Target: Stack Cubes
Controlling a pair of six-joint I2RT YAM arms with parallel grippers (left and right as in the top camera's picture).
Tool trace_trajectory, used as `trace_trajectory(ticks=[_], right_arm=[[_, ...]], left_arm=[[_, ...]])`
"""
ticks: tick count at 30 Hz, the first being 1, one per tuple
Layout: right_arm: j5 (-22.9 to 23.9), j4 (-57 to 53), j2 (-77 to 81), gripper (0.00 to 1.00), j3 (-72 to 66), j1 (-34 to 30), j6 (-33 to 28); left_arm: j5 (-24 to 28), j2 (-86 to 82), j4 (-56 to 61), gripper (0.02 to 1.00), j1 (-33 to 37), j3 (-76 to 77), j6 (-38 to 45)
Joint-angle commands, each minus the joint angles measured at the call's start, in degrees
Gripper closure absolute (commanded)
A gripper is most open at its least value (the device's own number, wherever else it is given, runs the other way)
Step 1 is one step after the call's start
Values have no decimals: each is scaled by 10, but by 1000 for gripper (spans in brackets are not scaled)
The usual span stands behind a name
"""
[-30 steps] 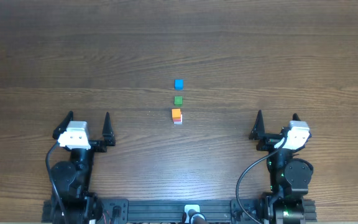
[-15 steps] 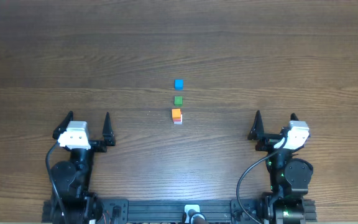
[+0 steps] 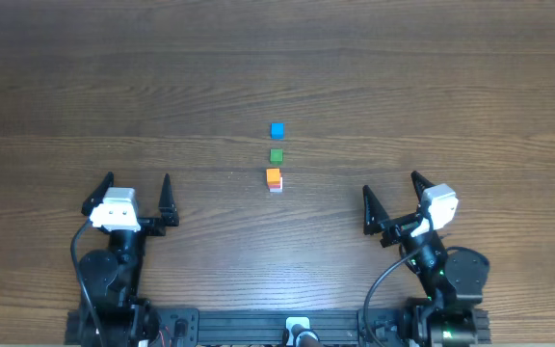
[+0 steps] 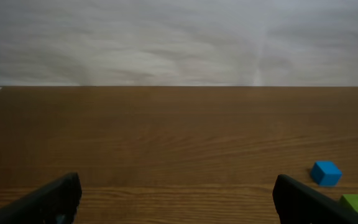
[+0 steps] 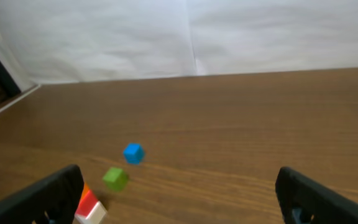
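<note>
Cubes sit in a short near-far line at mid table [image 3: 451, 77]. The blue cube [image 3: 277, 130] is farthest and the green cube [image 3: 276, 155] is just nearer, apart from it. At the near end the orange cube [image 3: 274, 175] is already stacked on a red cube, which sits on a white one.

Key relation: the line lies to the left of the R gripper [image 3: 389, 181] and a bit farther out. That gripper is angled twd the cubes, and its wrist cam has all of them ahead. The L gripper [image 3: 136, 177] points straight out, w/ the cubes off to its right. We judge R the nearer arm, so prob. the one to go.

Cubes have no long axis and their faces look approx square to the table edges, so any face pair should do.

R jaws are spread wide, nothing between them, touching nothing. L is the same: wide, empty.

Green looks like the next pick, since it is closest to the stack.
</note>
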Motion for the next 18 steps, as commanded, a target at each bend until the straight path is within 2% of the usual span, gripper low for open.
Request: trace_trajectory(ticks=[1, 10, 18], right_arm=[[8, -61, 53, 9, 141, 11, -23], [42, -259, 332, 7, 453, 48, -45], [163, -331, 607, 7, 639, 188, -5]], left_arm=[[8, -3, 0, 20, 5, -4, 9], [8, -3, 0, 18, 5, -4, 9], [8, -3, 0, 18, 5, -4, 9]])
